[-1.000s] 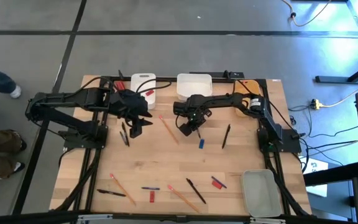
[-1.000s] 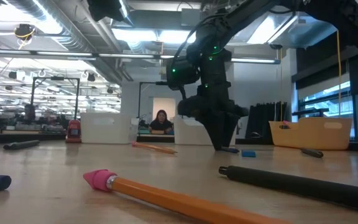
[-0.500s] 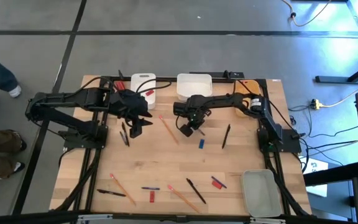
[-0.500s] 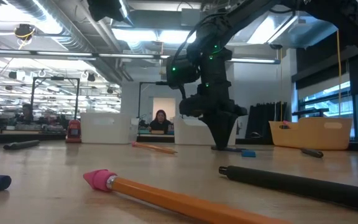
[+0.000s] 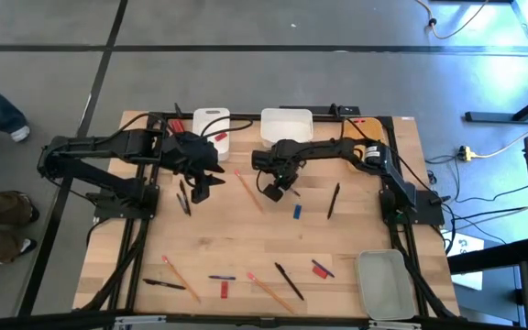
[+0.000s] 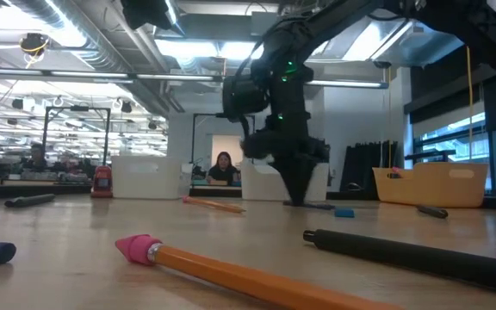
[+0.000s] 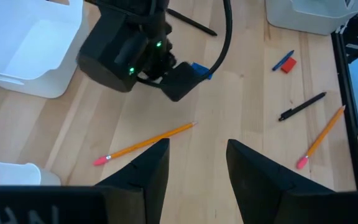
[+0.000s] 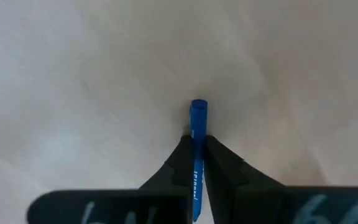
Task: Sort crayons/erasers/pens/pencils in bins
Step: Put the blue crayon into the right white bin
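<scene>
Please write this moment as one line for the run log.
right tool: shut on short blue crayon, mid-table | left tool: open, empty, waiting beside narrow white plastic bin | phase: grasp

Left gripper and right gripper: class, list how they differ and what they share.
The left gripper is open; the right gripper is shut. The left gripper holds nothing; the right gripper pinches a blue stick. Both are over the table.

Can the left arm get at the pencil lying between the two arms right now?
Probably yes. The left gripper has its fingers open with the pencil lying bare on the table just ahead of them. The right gripper, shut on a blue crayon, sits just beyond it.
</scene>
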